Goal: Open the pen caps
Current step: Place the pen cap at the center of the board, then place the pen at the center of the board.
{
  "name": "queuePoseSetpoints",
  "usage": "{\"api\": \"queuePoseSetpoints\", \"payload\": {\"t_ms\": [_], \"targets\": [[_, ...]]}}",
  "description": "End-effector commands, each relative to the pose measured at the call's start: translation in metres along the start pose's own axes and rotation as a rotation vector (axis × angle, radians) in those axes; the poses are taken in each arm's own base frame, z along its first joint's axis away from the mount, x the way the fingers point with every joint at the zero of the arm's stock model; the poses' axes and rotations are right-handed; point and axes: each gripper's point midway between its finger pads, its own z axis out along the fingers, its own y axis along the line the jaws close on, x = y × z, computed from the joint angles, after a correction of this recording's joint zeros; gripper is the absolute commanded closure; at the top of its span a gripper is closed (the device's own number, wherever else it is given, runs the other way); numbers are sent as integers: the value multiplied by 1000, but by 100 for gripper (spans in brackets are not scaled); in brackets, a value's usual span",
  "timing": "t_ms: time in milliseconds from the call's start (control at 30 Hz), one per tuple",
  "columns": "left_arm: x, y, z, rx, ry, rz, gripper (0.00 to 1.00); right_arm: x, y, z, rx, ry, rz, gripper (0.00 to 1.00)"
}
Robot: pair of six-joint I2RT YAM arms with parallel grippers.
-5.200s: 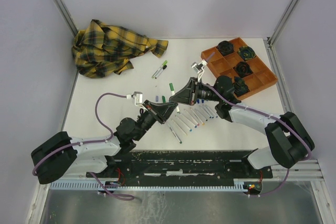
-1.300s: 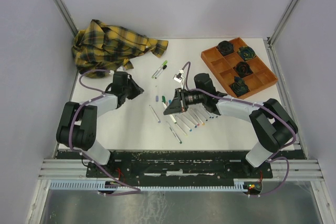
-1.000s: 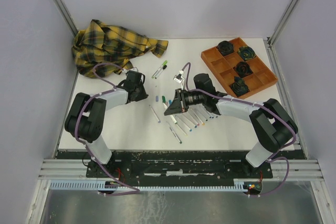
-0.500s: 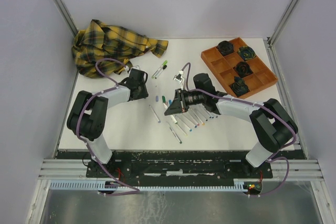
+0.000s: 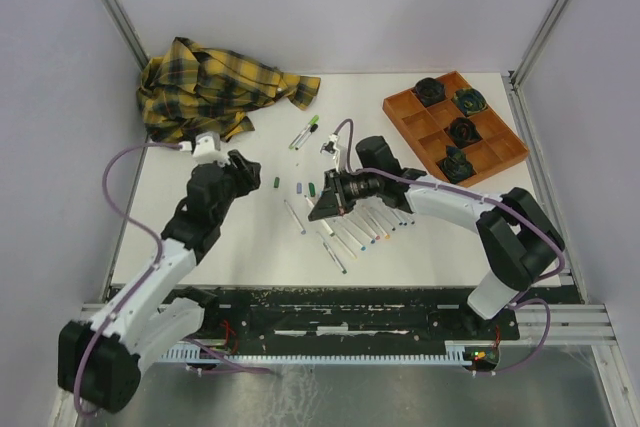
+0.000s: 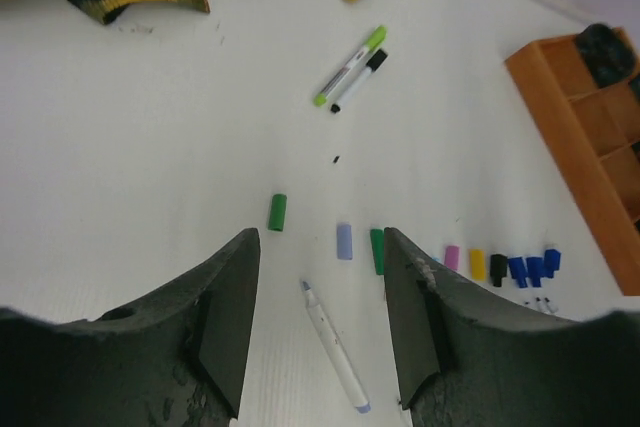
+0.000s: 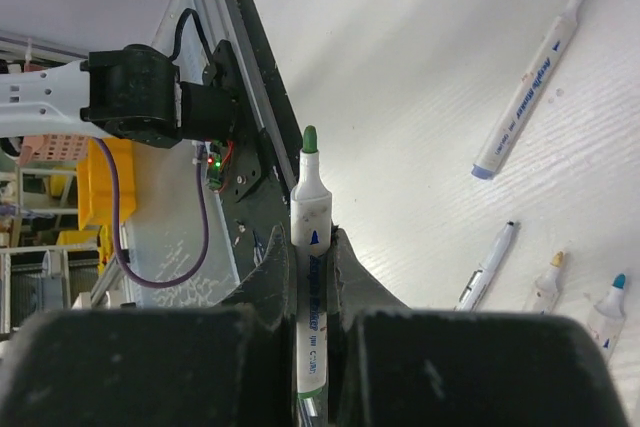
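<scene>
Letting go is what just happened on my left side: my left pincer (image 6: 320, 247) has spread its jaws over the last second and pulled back toward the near-left of the table (image 5: 200, 247), and nothing sits between its fingers now. The green cap (image 6: 277, 212) that was not on the table a moment ago lies on its side just ahead of those open fingers, clear of both. To its right lie a lilac cap (image 6: 344, 242) and a darker green cap (image 6: 377, 250), then a short row of loose pen caps (image 6: 498, 267) in pink, yellow, black and blue. An uncapped pen (image 6: 330, 347) rests just near of the lilac one.

Farther right, my right pincer (image 7: 312, 247) has not changed; it is clamped on a marker (image 7: 310, 207) whose green nib stands bare above the fingers. I judge that this is the pen the green cap came from, so that pull is done and the cap is parked.

Beyond it, a fan of uncapped pens (image 5: 365, 227) lies on the table. Two capped pens (image 6: 350, 69), one green and one black, lie side by side toward the back. By my reckoning those two are what remains, once the marker I hold is set down.
</scene>
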Motion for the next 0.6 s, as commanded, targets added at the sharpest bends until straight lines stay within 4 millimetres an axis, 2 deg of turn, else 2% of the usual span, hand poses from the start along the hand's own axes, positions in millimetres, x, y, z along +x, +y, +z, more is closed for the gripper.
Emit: {"api": "queuePoseSetpoints", "payload": {"t_ms": [0, 133, 300, 400, 567], "targets": [[-18, -8, -38, 99, -123, -91, 41, -7, 1, 14, 92, 42, -75, 100], [-18, -7, -75, 167, -163, -163, 41, -6, -3, 26, 212, 44, -101, 100], [-38, -2, -113, 200, -263, -219, 38, -2, -18, 48, 445, 52, -44, 100], [-45, 3, -128, 200, -304, -231, 37, -6, -17, 69, 494, 36, -11, 98], [-41, 12, -138, 175, -304, -235, 37, -2, -23, 98, 618, 30, 19, 94]]}}
